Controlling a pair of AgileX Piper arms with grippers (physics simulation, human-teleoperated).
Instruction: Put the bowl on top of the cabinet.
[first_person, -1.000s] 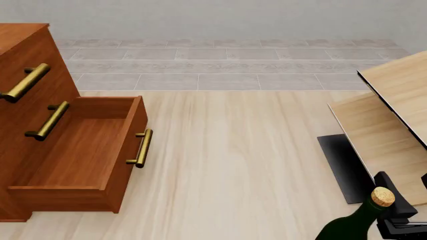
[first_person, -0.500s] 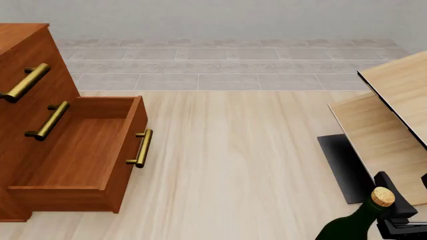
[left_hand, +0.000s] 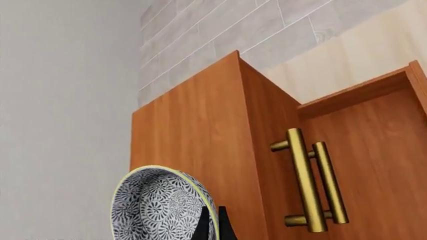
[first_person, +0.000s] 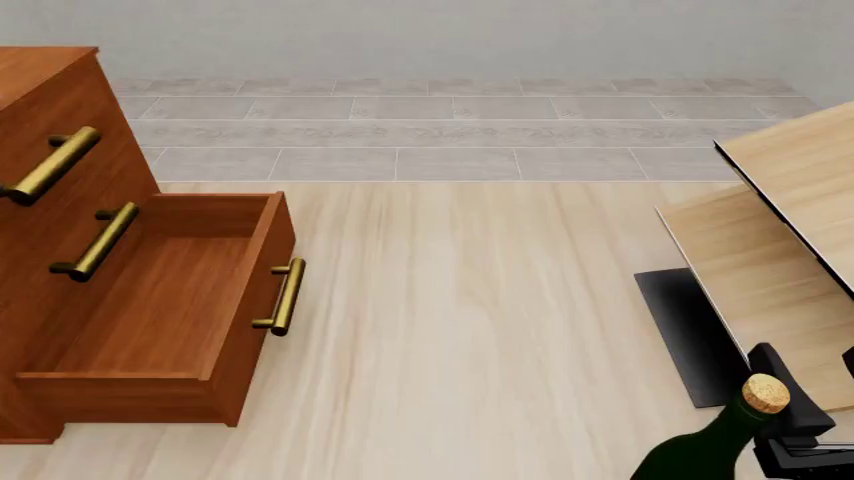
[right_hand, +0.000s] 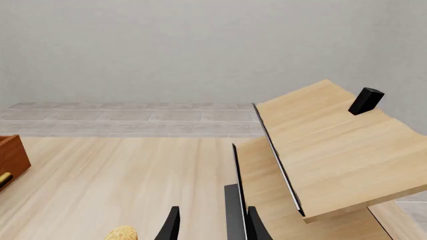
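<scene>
- Holding steady — front view matches the two earlier frames exactly: nothing on the tabletop (first_person: 441, 330) has shifted, so no visible progress.
- Bowl (left_hand: 163, 207) shows only in the left wrist view, pinched at its rim by the left end effector (left_hand: 213, 225), above the cabinet's top.
- Cabinet's bottom drawer (first_person: 160, 300) stands open; the top looks bare.
- Right end effector (right_hand: 212, 225) sits parted, grasping nothing, near the corked bottle (first_person: 721, 440) and pale boards (first_person: 787, 230).
- Judgement: bowl needs lowering onto the top, then releasing — clipping the edge is the risk.
</scene>
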